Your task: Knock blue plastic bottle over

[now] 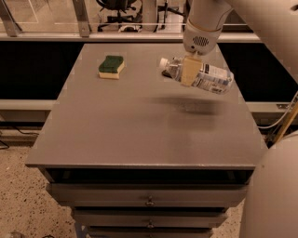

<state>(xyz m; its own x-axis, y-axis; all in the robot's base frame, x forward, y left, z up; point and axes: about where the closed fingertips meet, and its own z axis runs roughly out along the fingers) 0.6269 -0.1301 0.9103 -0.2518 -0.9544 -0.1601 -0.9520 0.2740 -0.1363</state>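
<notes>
the blue plastic bottle (210, 77) lies almost on its side in the air above the far right part of the table (130, 135), with its white cap pointing left and slightly up and its labelled body sloping down to the right. the gripper (188, 75) comes down from above and is starting to open around the bottle just behind its neck, with one tan finger (188, 69) across the front. a blurred shadow (186, 105) sits on the table beneath. a green-and-yellow sponge (111, 67) lies well apart to the left, with nothing between them. the table is plain grey, with drawers (149, 196) below. behind are a rail and an office chair (114, 5); the floor (18, 200) is speckled.
</notes>
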